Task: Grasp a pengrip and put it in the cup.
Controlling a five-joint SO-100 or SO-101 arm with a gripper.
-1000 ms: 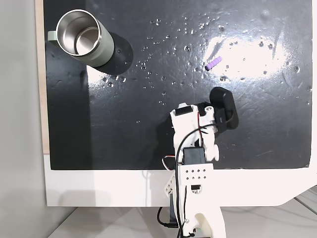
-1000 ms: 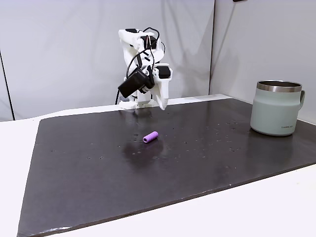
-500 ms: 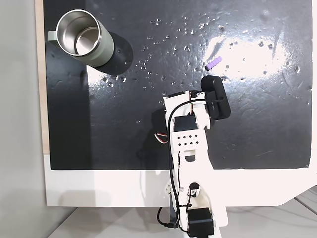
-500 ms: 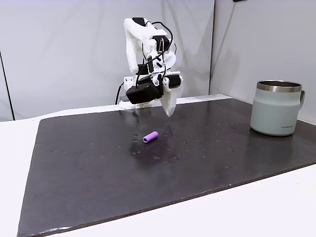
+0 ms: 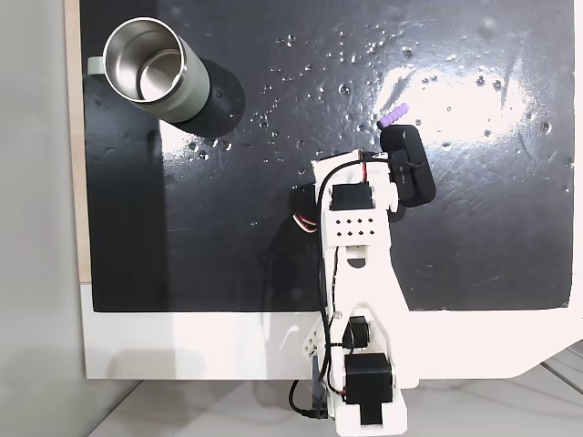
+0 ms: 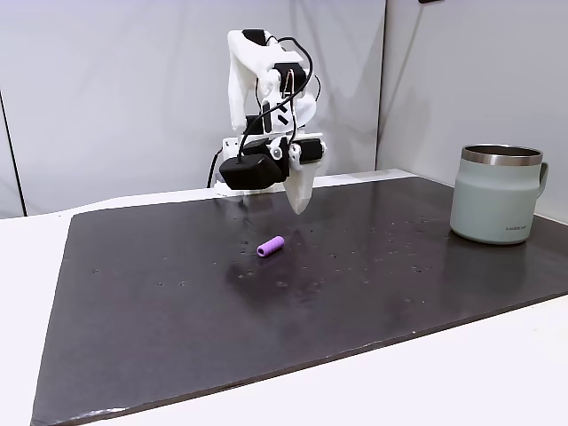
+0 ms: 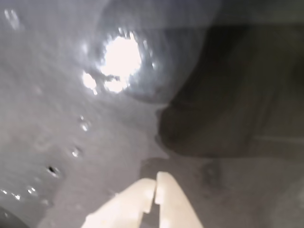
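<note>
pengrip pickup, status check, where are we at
Gripper shut, empty, above the mat behind the pengrip. Pengrip lying loose on the mat. Cup upright at the far corner. Path clear.

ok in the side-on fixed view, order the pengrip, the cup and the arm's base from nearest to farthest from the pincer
1. The pengrip: on the black mat, just below and left of the pincer.
2. The arm's base: behind the pincer, at the mat's back edge.
3. The cup: far right on the mat.
</note>
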